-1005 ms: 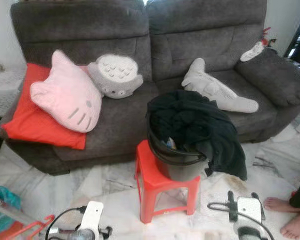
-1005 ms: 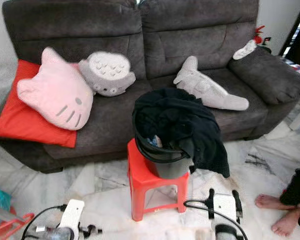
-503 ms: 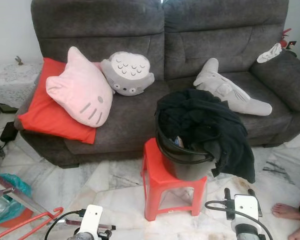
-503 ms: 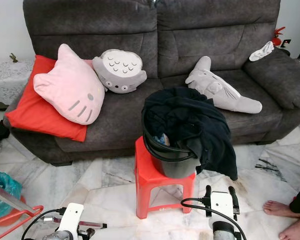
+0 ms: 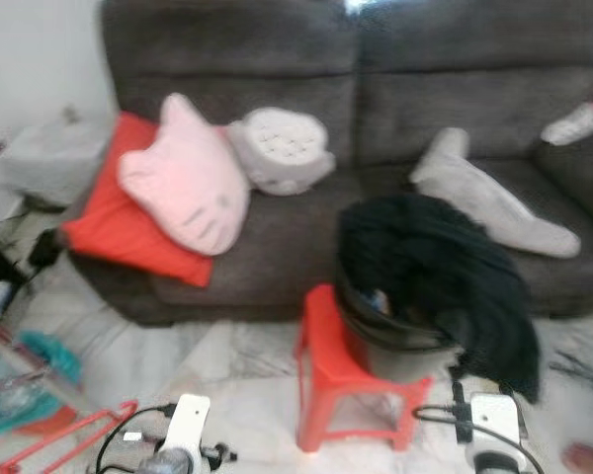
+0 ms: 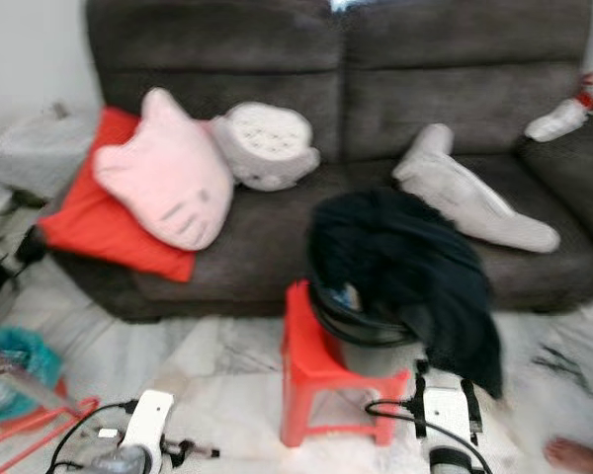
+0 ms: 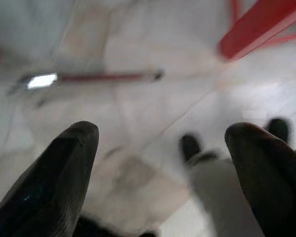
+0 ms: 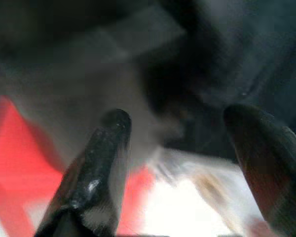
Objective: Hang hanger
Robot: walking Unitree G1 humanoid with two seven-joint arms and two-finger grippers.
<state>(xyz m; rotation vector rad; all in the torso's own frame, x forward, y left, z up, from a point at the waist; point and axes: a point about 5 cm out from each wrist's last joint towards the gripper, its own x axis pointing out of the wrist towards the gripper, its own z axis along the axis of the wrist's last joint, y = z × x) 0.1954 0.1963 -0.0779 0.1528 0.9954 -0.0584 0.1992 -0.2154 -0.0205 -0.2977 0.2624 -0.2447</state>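
Now your left gripper (image 7: pixel 163 163) and right gripper (image 8: pixel 187 158) hang spread wide; that blurred red wire hanger (image 5: pixel 64 442) probably hangs on the rack.

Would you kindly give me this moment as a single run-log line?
view: blurred | left gripper: open over floor | right gripper: open by stool | black clothes: in bucket on stool | red hanger: on rack, untouched
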